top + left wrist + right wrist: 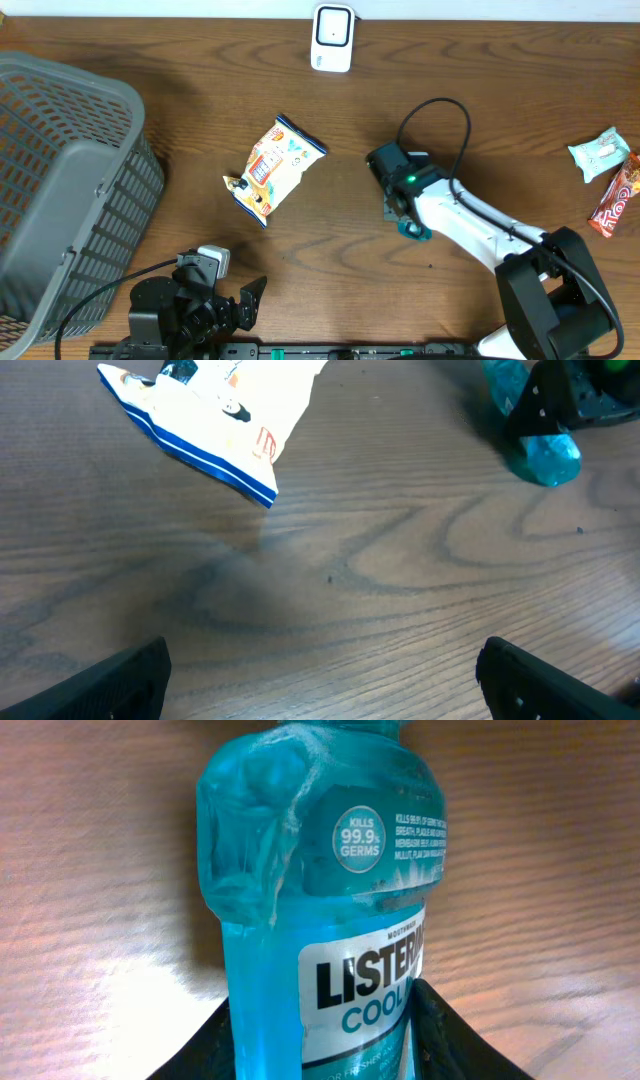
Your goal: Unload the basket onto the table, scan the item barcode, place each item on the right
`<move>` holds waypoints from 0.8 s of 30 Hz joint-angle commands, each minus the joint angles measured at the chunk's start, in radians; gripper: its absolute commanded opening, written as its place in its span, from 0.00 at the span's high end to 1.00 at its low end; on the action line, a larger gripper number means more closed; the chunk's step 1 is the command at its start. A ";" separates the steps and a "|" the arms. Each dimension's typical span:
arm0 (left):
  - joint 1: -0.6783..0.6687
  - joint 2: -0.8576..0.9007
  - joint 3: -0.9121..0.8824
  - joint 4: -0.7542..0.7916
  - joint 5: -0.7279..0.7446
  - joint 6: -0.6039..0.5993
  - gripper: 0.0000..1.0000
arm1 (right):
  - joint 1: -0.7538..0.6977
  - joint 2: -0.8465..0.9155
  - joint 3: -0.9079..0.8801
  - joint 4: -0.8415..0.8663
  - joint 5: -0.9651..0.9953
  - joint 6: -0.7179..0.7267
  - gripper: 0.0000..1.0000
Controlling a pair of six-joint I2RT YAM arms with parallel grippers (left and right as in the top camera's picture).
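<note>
- The right gripper (330, 1045) has its two dark fingers against either side of a teal mouthwash bottle (320, 870), low on the body; the jaws stand part-closed and it looks like a firm grip
- The grip sits on either side of the front label, probably so the printed faces stay bare; no barcode shows in any view, so it is likely on the hidden back
- From above, bottle and gripper sit right of the table's (480, 100) middle, the bottle low over the wood; I cannot tell whether it touches
- The white scanner (332, 37) stands at the far edge, well apart, with bare wood between it and the bottle, so the way there looks free
- A snack bag (272, 168) lies to the left, near that path but off it
- The left gripper (325, 680) is spread wide and holds nothing, parked at the near edge, probably to keep clear
- The grey basket (115, 215) fills the left end; two small wrapped snacks (612, 195) lie at the right edge, both far from the route
</note>
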 commanded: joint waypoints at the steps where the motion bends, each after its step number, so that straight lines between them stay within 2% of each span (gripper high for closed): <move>1: 0.002 -0.002 0.009 -0.002 -0.005 0.010 0.02 | -0.037 0.098 -0.070 0.010 -0.273 -0.097 0.68; 5: 0.002 -0.002 0.009 -0.002 -0.005 0.010 0.02 | -0.073 0.098 -0.067 0.039 -0.459 -0.237 0.69; 7: 0.002 -0.002 0.009 -0.002 -0.005 0.010 0.02 | -0.092 0.098 -0.067 0.047 -0.536 -0.311 0.75; 11: 0.002 -0.002 0.009 -0.002 -0.005 0.010 0.02 | -0.122 0.098 -0.066 0.046 -0.660 -0.434 0.77; 24: 0.002 -0.002 0.009 -0.002 -0.005 0.010 0.02 | -0.142 0.098 -0.043 0.035 -0.682 -0.457 0.78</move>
